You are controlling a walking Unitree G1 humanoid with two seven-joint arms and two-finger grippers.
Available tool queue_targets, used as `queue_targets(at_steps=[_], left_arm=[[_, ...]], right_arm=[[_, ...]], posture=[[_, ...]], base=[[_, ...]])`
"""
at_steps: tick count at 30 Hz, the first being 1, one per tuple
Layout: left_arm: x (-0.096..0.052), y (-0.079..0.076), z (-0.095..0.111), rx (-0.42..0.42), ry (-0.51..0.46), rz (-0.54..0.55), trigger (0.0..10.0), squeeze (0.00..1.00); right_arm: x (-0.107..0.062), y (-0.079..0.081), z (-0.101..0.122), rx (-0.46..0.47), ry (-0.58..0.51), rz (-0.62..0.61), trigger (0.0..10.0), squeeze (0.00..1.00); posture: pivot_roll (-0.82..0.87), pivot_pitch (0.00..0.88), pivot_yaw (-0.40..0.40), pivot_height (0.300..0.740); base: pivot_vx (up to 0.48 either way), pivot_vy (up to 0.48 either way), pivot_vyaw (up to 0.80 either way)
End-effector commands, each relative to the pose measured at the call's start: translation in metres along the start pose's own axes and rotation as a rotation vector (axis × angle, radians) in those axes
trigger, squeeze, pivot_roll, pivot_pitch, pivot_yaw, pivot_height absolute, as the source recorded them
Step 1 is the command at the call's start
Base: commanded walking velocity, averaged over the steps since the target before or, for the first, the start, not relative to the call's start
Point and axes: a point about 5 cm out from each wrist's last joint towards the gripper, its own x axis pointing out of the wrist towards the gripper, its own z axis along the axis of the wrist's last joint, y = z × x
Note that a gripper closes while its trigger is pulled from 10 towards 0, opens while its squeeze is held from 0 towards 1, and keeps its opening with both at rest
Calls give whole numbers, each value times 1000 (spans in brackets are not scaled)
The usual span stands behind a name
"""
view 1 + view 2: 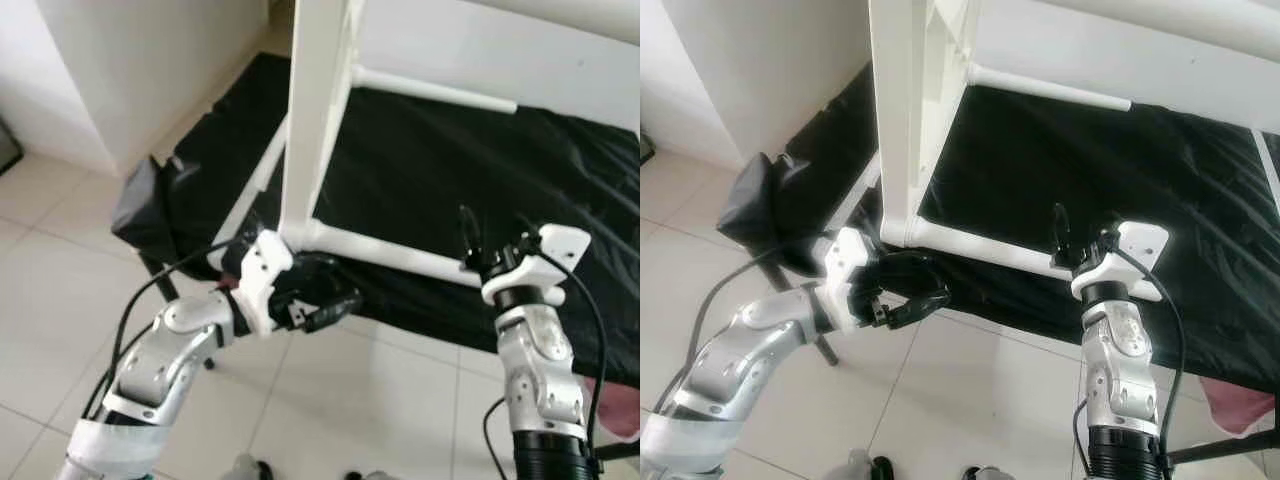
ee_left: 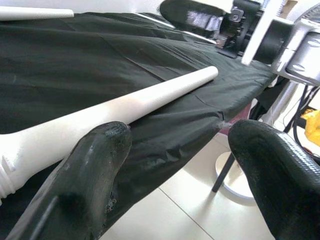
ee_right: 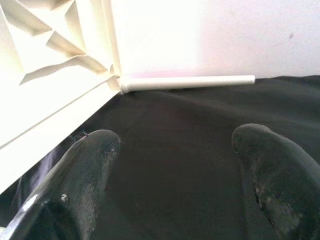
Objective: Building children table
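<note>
A white children's table top (image 1: 318, 110) stands on its edge on a surface draped in black cloth (image 1: 470, 170). One white leg (image 1: 400, 256) juts from its lower corner along the cloth's front edge; another leg (image 1: 432, 91) sticks out farther back. My left gripper (image 1: 335, 298) hovers open just in front of and below that corner, and in the left wrist view the near leg (image 2: 140, 102) runs past the wide-apart fingers (image 2: 105, 150). At the near leg's free end my right gripper (image 1: 490, 248) points up over the cloth, open, with nothing between its fingers (image 3: 90, 160).
A dark bundle (image 1: 140, 205) hangs off the left corner of the cloth-covered surface. Light tiled floor (image 1: 330, 400) lies below, with a white wall (image 1: 130, 60) on the left. A pink item (image 1: 620, 408) sits at the lower right, and a white round stand base (image 2: 235, 182) rests on the floor.
</note>
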Motion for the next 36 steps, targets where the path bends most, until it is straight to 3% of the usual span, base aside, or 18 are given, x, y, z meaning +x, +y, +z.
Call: queue_targets(at_steps=[1, 6, 7, 12, 13, 18, 19, 26, 27, 29, 35, 36], left_arm=[[2, 1, -4, -37, 0, -6, 10000, 0], [2, 3, -5, -49, -9, 15, 10000, 0], [3, 15, -4, -64, -51, 136, 10000, 0], [2, 25, -6, -85, -93, 266, 10000, 0], [0, 31, -11, -102, -143, 394, 10000, 0], [-2, 34, -15, -109, -165, 471, 10000, 0], [-8, 41, -23, -101, -171, 599, 10000, 0], [-17, 46, -42, -90, -149, 701, 10000, 0], [-20, 47, -50, -67, -132, 737, 10000, 0], [-20, 47, -51, -61, -134, 749, 10000, 0], [-30, 45, -70, -72, -105, 838, 10000, 0], [-33, 45, -71, -40, -98, 857, 10000, 0]], right_arm=[[-8, 3, 0, 2, -3, -31, 10000, 0], [-15, 2, 0, -7, 1, -71, 10000, 0], [-28, -2, -6, -46, 26, -148, 10000, 0], [-37, -2, -12, -62, 54, -174, 10000, 0], [-42, 1, -17, -79, 67, -173, 10000, 0], [-43, 3, -21, -83, 76, -176, 10000, 0], [-45, 2, -28, -120, 111, -189, 10000, 0], [-45, 4, -44, -161, 168, -166, 10000, 0], [-46, 5, -50, -212, 183, -151, 10000, 0], [-47, 5, -52, -226, 186, -149, 10000, 0], [-58, 6, -65, -256, 232, -150, 10000, 0], [-60, 5, -64, -270, 225, -155, 10000, 0]], posture=[[57, 49, -25, 740], [50, 41, -21, 740], [41, 33, -17, 740], [34, 26, -12, 740], [34, 19, -9, 740], [33, 12, -6, 740], [33, 0, -2, 740], [35, 0, 4, 740], [39, 0, 1, 740], [39, 0, 1, 740], [20, 0, -1, 740], [19, 0, -2, 740]], base=[[0, 0, 0], [0, 0, 0], [0, 0, 0], [0, 0, 0], [0, 0, 0], [0, 0, 0], [0, 0, 0], [0, 0, 0], [0, 0, 0], [0, 0, 0], [0, 0, 0], [0, 0, 0]])
